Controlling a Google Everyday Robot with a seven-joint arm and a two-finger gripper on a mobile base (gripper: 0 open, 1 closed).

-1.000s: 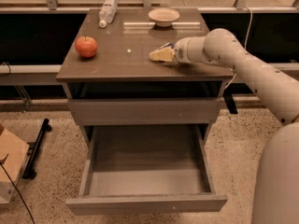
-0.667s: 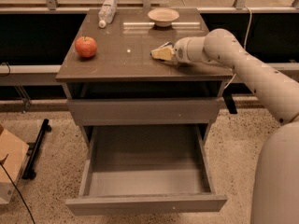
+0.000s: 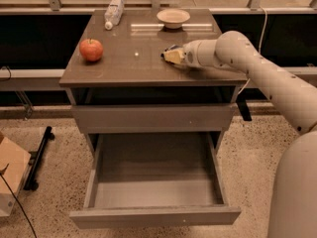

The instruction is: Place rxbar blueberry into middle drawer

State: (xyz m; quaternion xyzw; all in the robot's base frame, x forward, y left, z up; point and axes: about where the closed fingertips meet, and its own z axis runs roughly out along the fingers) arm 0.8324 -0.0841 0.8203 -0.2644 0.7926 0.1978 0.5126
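My gripper rests low on the right part of the brown cabinet top, with the arm reaching in from the right. A small dark-blue bit of the rxbar blueberry shows at the gripper's far side, against the tip. The rest of the bar is hidden by the gripper. The middle drawer is pulled fully open below, and its smooth grey box interior holds nothing. It lies in front of and well below the gripper.
A red apple sits at the left of the top. A clear plastic bottle lies at the back left and a pale bowl at the back middle. A shut grey drawer front is above the open drawer. A cardboard box stands on the floor at the left.
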